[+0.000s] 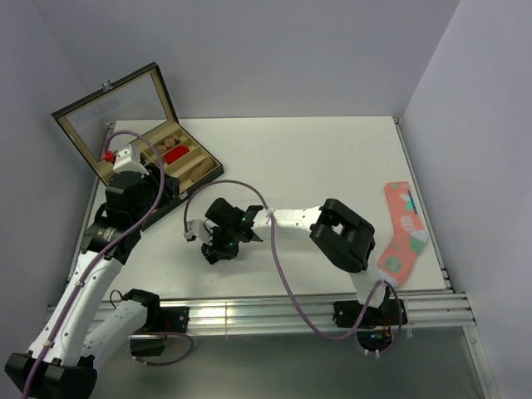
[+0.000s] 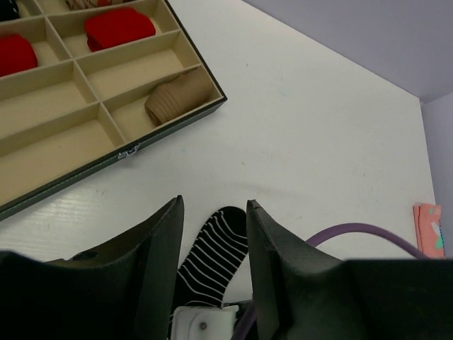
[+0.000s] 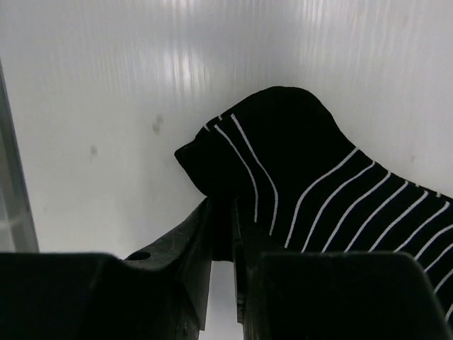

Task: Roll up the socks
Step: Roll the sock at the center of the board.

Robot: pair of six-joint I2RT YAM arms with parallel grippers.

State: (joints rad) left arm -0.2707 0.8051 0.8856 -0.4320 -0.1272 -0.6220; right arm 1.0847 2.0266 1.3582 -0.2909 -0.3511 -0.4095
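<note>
The black sock with thin white stripes [image 3: 304, 163] lies flat on the white table; it also shows in the left wrist view [image 2: 212, 255]. My right gripper [image 3: 223, 204] is shut on the sock's edge near its rounded end, low at the table, left of centre in the top view [image 1: 219, 243]. My left gripper [image 2: 212, 212] is open and empty, raised near the box, with the striped sock below and beyond its fingers. A tan-brown sock [image 2: 180, 95] sits bunched in a corner compartment of the box.
The open wooden box [image 1: 179, 179] with its glass lid up stands at the back left; red rolled bundles [image 2: 119, 27] fill other compartments. A coral-pink patterned sock [image 1: 403, 233] lies at the table's right edge. A purple cable [image 2: 354, 230] loops near the right arm.
</note>
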